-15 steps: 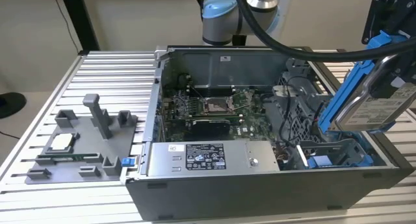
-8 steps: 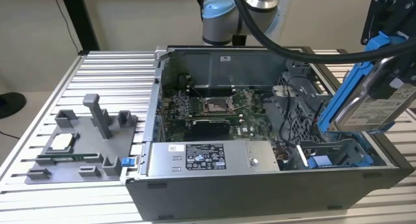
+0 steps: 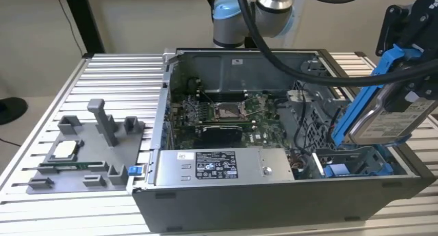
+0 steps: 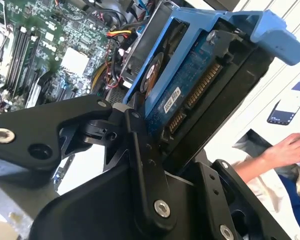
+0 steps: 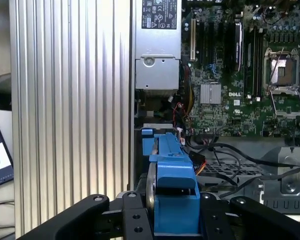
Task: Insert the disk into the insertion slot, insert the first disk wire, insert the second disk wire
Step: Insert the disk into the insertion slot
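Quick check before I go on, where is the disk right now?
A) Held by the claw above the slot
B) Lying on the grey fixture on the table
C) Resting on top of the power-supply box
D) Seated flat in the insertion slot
A: the claw is shut on the blue carrier of the disk, which hangs on edge above the insertion slot at the exterior view's right and is not yet in it.

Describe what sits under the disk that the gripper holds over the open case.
Below the disk is the insertion slot with blue rails; the case wall hides its lower part.
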You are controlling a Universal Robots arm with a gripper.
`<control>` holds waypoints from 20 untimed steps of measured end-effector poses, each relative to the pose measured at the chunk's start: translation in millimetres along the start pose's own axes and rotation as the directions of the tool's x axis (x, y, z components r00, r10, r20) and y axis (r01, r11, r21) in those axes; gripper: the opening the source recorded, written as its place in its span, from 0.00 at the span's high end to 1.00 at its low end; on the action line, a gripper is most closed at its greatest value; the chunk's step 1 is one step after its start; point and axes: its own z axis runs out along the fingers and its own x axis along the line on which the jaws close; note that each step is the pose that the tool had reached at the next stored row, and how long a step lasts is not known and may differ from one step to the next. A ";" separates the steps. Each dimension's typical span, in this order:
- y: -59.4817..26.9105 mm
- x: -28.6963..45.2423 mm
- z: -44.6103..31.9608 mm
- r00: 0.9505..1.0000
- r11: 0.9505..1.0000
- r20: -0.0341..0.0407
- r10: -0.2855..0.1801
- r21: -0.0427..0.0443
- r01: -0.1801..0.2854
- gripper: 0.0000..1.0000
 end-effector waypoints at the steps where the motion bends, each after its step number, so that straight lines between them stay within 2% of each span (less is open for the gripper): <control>1: -0.1 0.4 1.9 1.000 1.000 0.000 0.000 0.000 0.000 1.00; 12: -1.0 0.3 21.9 1.000 1.000 0.000 0.000 0.000 0.000 1.00; 16: -1.9 -3.2 29.2 1.000 1.000 0.000 -0.002 0.000 0.002 1.00; 20: -6.7 -5.3 36.2 1.000 1.000 0.000 -0.003 0.000 0.003 1.00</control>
